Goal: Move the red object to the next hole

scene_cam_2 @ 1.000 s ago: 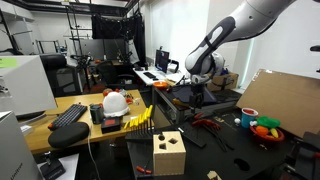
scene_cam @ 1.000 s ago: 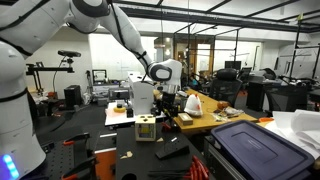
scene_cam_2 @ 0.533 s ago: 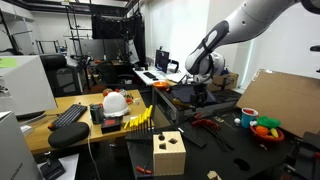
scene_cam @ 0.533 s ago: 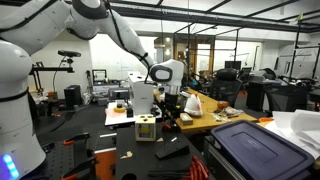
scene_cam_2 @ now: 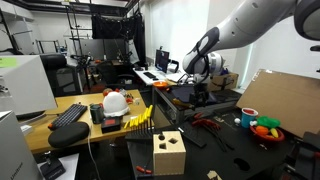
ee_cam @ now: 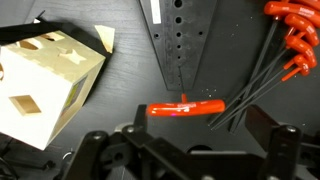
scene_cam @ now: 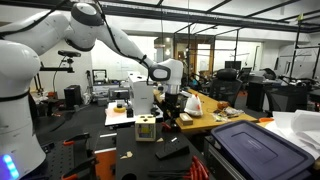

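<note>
In the wrist view a red T-handle tool (ee_cam: 185, 108) lies just below a black strip with a row of small holes (ee_cam: 178, 45). My gripper (ee_cam: 190, 150) is directly above it, open and empty, one finger on each side of the handle. In both exterior views the gripper (scene_cam: 171, 106) (scene_cam_2: 200, 94) hangs low over the dark table behind the wooden box; the red tool shows small on the table below it.
A wooden shape-sorter box (ee_cam: 40, 85) (scene_cam: 147, 127) (scene_cam_2: 168, 152) stands close by. Several more red-handled hex keys (ee_cam: 290, 40) lie to the right, their dark shafts (ee_cam: 250, 90) reaching toward the red tool. A white hard hat (scene_cam_2: 116, 102), keyboard (scene_cam_2: 68, 115) and blue-lidded bin (scene_cam: 255, 148) are around.
The upper arm links have shifted only a little in both exterior views. The gripper has stayed at about the same spot over the table, still open.
</note>
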You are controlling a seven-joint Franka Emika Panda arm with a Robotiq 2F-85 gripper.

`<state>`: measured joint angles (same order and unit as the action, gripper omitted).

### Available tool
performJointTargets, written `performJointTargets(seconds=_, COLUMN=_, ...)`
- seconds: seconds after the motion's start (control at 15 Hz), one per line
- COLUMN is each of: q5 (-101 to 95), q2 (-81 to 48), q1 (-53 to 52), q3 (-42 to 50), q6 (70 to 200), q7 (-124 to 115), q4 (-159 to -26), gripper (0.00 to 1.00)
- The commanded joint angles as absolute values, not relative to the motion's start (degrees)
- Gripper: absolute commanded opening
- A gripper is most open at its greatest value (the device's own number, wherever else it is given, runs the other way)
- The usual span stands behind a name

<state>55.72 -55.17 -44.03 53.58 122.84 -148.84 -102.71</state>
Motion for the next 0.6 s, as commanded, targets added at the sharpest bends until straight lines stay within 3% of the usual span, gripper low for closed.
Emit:
performJointTargets(seconds=0.0, q5=61.07, q2=-60.54, q1=-45.68, q3=58.90, q6=116.89, q7=-148.84, q4=-99.79, gripper=1.00)
performJointTargets(seconds=0.53, q5=63.40, q2=-64.74, q1=-45.14, q3=61.23, q6=113.23, q7=-148.84, q4=-95.85, gripper=1.00)
